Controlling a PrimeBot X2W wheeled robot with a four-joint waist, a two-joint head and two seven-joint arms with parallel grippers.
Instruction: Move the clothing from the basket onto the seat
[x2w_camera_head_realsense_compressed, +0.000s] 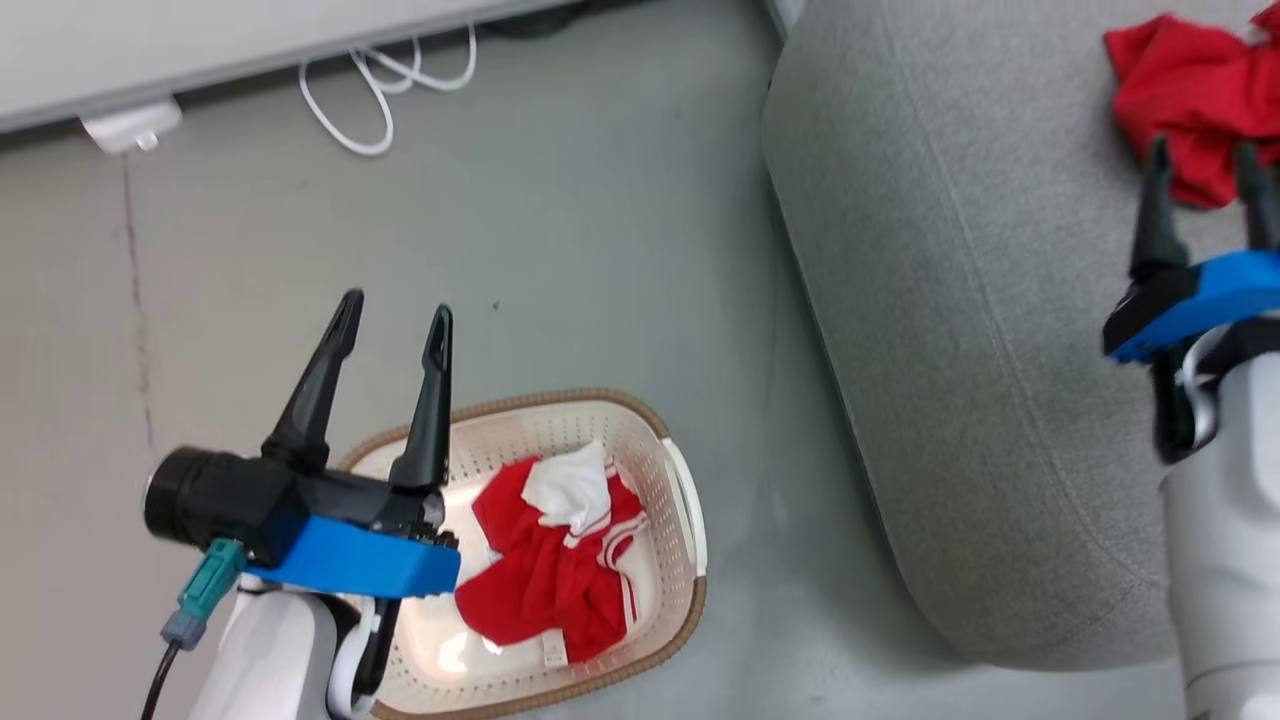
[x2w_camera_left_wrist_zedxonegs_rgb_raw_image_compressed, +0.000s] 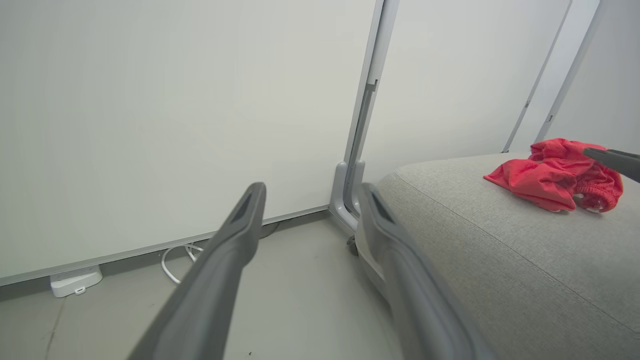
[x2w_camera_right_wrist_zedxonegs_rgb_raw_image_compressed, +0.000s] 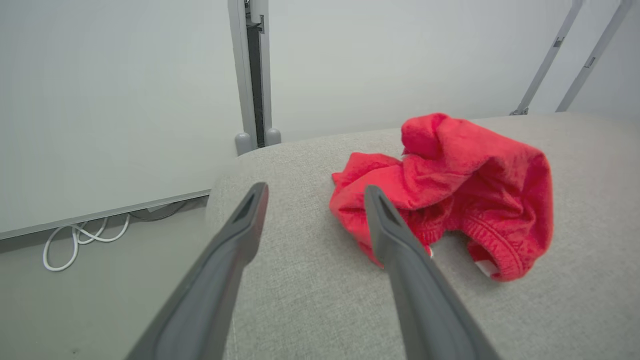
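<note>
The left gripper (x2w_camera_head_realsense_compressed: 395, 310) stands at the lower left of the head view, its two dark fingers spread apart and holding nothing, pointing up and a little to the right. Below it, the left blue block (x2w_camera_head_realsense_compressed: 360, 565) joins it to the pale left forearm (x2w_camera_head_realsense_compressed: 270, 650). The right gripper (x2w_camera_head_realsense_compressed: 1202, 150) is at the right edge, higher in that view, its fingers also apart and empty, above the right blue block (x2w_camera_head_realsense_compressed: 1190, 300) and the white right forearm (x2w_camera_head_realsense_compressed: 1220, 520).
</note>
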